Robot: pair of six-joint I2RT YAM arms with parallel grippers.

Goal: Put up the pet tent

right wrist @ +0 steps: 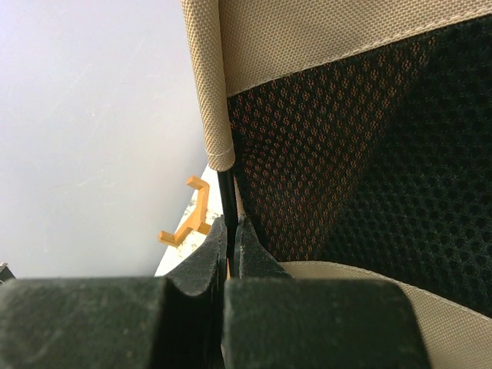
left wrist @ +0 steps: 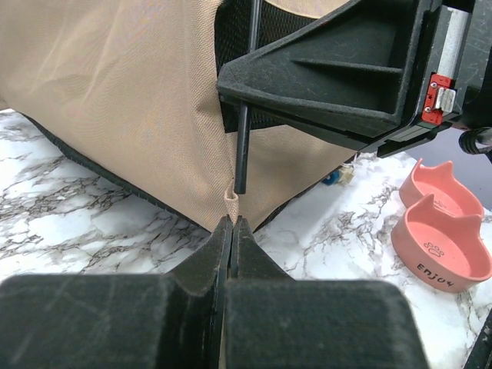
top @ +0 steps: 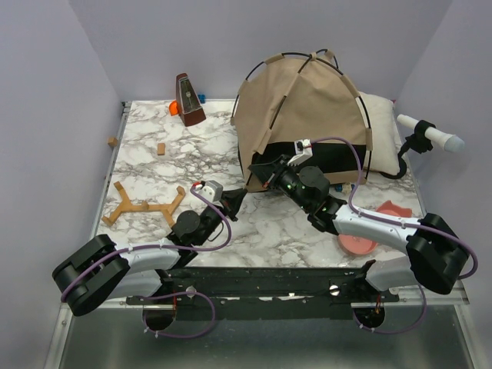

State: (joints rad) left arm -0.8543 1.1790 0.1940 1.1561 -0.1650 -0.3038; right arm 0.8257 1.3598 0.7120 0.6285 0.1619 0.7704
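Observation:
The tan pet tent [top: 304, 108] stands domed at the back right of the table, with thin black crossing poles and black mesh. My left gripper [top: 233, 201] sits at its front left corner, shut on a small tan fabric loop [left wrist: 230, 201] at the tent's bottom corner. A black pole end [left wrist: 241, 150] hangs just above that loop. My right gripper [top: 261, 171] is shut on the black pole [right wrist: 226, 201] where it leaves the tan fabric sleeve [right wrist: 209, 84], beside the black mesh [right wrist: 354, 138]. It shows in the left wrist view [left wrist: 338, 69] right above the corner.
A pink cat-shaped bowl [top: 365, 231] lies front right, also in the left wrist view [left wrist: 442, 231]. A wooden frame piece [top: 142, 206] lies front left. A metronome [top: 188, 100] and orange block stand at the back. A white pillow [top: 384, 115] and white-tipped tool [top: 430, 134] lie right of the tent.

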